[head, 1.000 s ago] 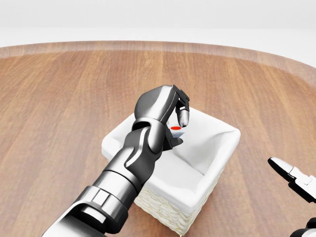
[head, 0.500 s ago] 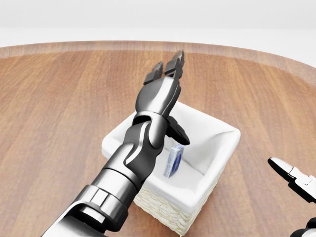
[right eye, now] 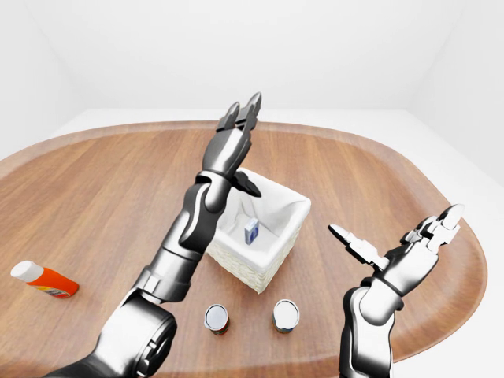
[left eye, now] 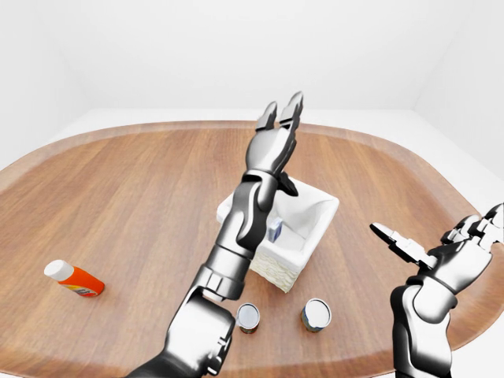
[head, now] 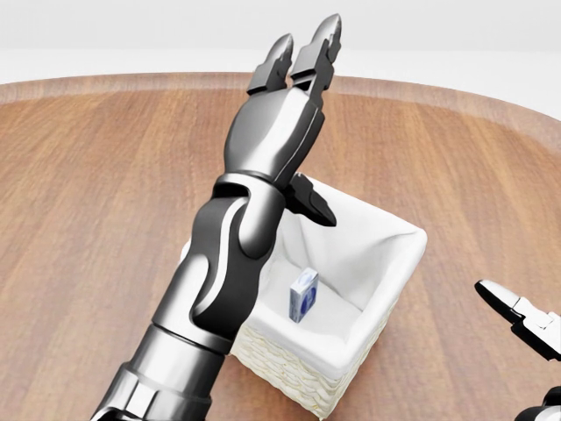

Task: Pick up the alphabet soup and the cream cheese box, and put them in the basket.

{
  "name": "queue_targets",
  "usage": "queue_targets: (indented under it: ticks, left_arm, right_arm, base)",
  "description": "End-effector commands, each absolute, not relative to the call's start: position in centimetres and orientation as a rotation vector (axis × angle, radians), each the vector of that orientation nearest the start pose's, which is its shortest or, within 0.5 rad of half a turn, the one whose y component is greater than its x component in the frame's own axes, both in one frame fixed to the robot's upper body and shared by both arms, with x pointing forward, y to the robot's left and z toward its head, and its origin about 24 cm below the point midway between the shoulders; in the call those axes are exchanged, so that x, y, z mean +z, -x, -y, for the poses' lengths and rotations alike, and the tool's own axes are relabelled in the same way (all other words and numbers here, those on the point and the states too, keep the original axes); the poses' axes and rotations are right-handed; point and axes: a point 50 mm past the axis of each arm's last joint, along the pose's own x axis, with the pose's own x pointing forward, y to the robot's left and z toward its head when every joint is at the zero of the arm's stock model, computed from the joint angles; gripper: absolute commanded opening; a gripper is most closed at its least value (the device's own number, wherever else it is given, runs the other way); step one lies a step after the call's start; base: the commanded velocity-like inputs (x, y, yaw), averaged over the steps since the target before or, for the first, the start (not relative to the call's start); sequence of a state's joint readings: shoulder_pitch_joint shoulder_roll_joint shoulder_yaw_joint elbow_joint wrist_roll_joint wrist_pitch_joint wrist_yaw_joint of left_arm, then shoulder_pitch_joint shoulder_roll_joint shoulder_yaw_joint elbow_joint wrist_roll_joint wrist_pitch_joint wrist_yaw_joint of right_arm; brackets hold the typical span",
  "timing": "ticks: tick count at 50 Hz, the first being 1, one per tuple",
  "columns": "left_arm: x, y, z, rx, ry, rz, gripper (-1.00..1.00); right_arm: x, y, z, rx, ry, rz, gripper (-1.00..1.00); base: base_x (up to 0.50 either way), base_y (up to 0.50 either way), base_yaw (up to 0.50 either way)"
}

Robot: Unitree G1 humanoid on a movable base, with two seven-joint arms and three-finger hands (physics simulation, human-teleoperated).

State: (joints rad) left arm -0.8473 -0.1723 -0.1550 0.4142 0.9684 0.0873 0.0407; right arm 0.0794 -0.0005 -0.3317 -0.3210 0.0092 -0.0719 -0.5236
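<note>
Two cans [left eye: 248,317] [left eye: 316,313] are seen upright near the bottom edge; which is the soup cannot be told. Both stand below the left hand [left eye: 277,135], spread above the basket [head: 399,263], where the box [head: 302,294] stands. The right hand [right eye: 417,244], also spread, is nearer the right can.

Basket [left eye: 315,224] near table [left eye: 134,197] middle. Box [head: 303,295] inside basket, upright. In left-eye view: two cans below basket, one [left eye: 248,316] lower left, other [left eye: 316,313] lower right; bottle [left eye: 74,279] lying far left of basket; left hand [left eye: 277,130] above basket, right hand [left eye: 441,252] right of it.
</note>
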Motion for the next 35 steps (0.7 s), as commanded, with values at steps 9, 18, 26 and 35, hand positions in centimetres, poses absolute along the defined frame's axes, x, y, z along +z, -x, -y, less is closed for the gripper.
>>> queue_targets:
  ticks: [9,18,26,35]
  left_arm:
    - [22.3,-32.1,-4.6,0.052,-0.938,0.655,1.0]
    - [22.0,-31.5,-6.9,0.099,-0.914,0.644,1.0]
    - [20.8,-31.4,-9.1,0.118,-0.913,0.587,1.0]
    - [20.6,-30.4,-10.2,0.134,-0.921,0.586,1.0]
  right_arm:
    - [10.3,-20.3,25.2,-0.862,-0.01,0.326,1.0]
    - [10.3,-20.3,25.2,-0.863,-0.009,0.326,1.0]
    - [10.2,-20.3,25.2,-0.861,-0.006,0.322,1.0]
    - [10.1,-20.4,25.3,-0.862,-0.008,0.318,1.0]
  base:
    - [0.0,0.0,0.0]
    - [0.0,0.0,0.0]
    - [0.0,0.0,0.0]
    - [0.0,0.0,0.0]
